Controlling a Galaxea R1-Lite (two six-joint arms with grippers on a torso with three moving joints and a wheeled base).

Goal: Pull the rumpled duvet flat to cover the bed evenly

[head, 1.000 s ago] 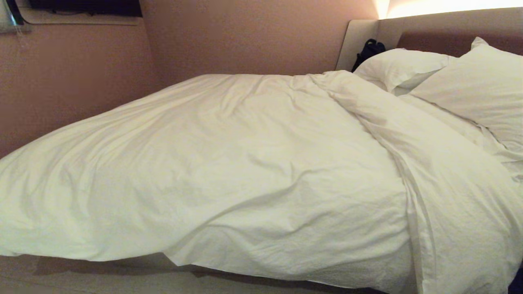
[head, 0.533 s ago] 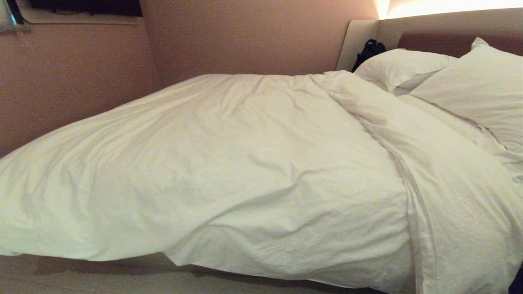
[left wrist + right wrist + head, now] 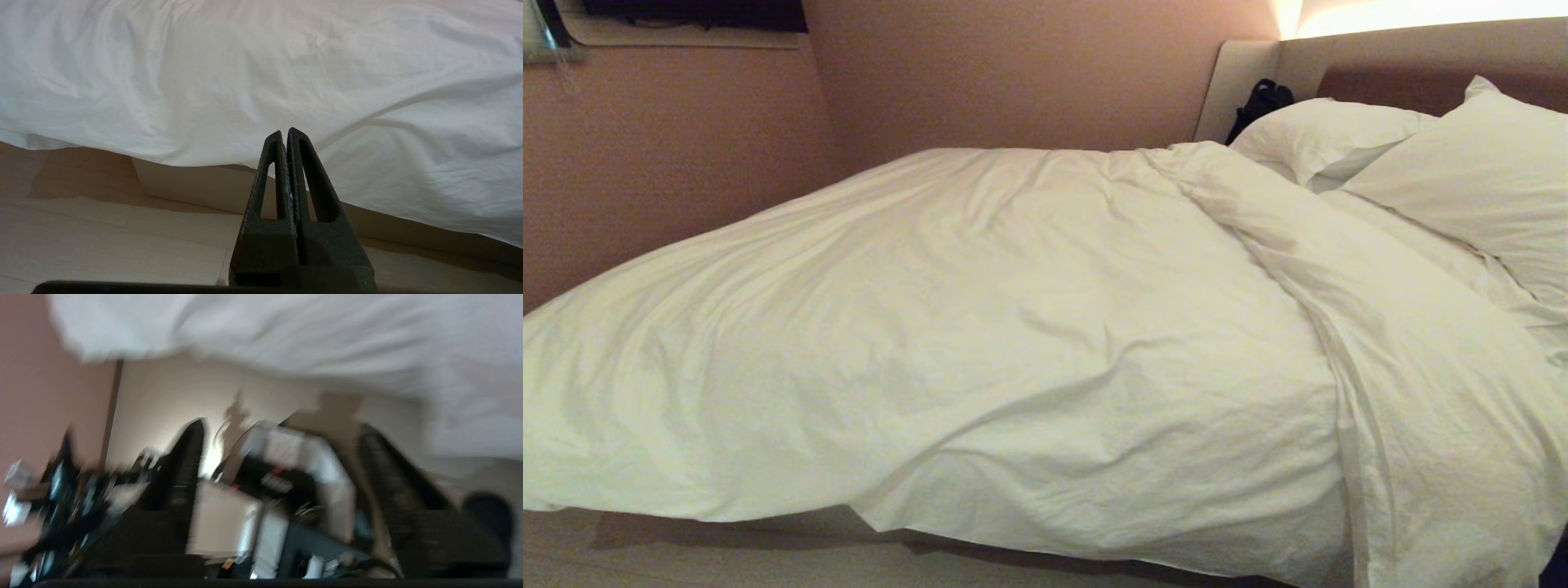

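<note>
Pinkish walls (image 3: 1013, 73) and a pale wood floor (image 3: 81, 245) enclose the bed (image 3: 1421, 57). The duvet (image 3: 1013, 343) lies spread over it, wrinkled, below two pillows (image 3: 1462, 171). The left gripper (image 3: 284, 132) hangs pressed closed, empty, near the duvet's edge. The right gripper (image 3: 282, 428) is spread apart, holding nothing.

Pinkish-brown walls (image 3: 1029, 73), pale wood floor (image 3: 102, 241), warm backlight (image 3: 1421, 12).

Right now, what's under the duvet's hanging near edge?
Under the duvet edge, the left wrist view shows the bed base's beige side and pale wood floor. The mattress and sheet are covered, unseen.
</note>
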